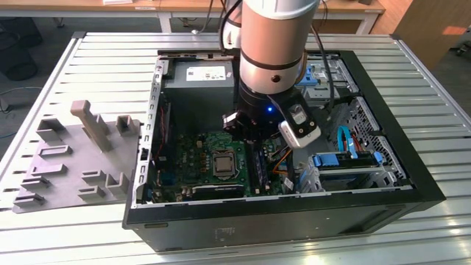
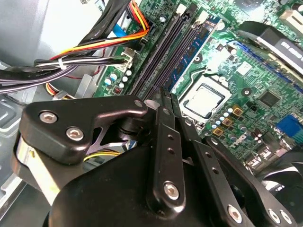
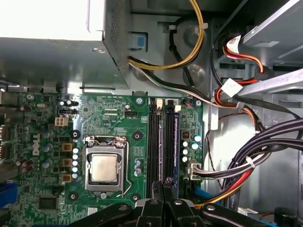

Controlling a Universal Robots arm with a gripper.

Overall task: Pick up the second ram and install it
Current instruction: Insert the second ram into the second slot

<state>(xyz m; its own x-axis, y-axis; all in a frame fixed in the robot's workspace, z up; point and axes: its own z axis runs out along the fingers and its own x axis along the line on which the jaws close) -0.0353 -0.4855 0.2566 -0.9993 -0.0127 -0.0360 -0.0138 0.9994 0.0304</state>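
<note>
My gripper [image 1: 254, 137] hangs inside the open computer case [image 1: 412, 182], low over the green motherboard [image 3: 109, 113]. In both wrist views its two black fingers are pressed together, gripper [image 2: 164, 94] [image 3: 163, 182] shut, and no stick shows between them. The tips sit over the middle of the long black memory slots [image 3: 153, 142]. A dark green-blue ram [image 3: 176, 142] [image 2: 191, 49] stands upright in the outermost slot, right beside the fingertips. I cannot tell whether the tips touch it. In the exterior view the ram [image 1: 259, 163] appears as a dark strip below the wrist.
The processor socket [image 3: 104, 168] lies beside the slots. Bundled cables [image 3: 246, 161] cross on the other side of the slots. The power supply [image 1: 202, 83] fills the case's far end, with blue drive bays [image 1: 346, 160] at the exterior view's right. A grey holder [image 1: 74, 160] lies on the table at its left.
</note>
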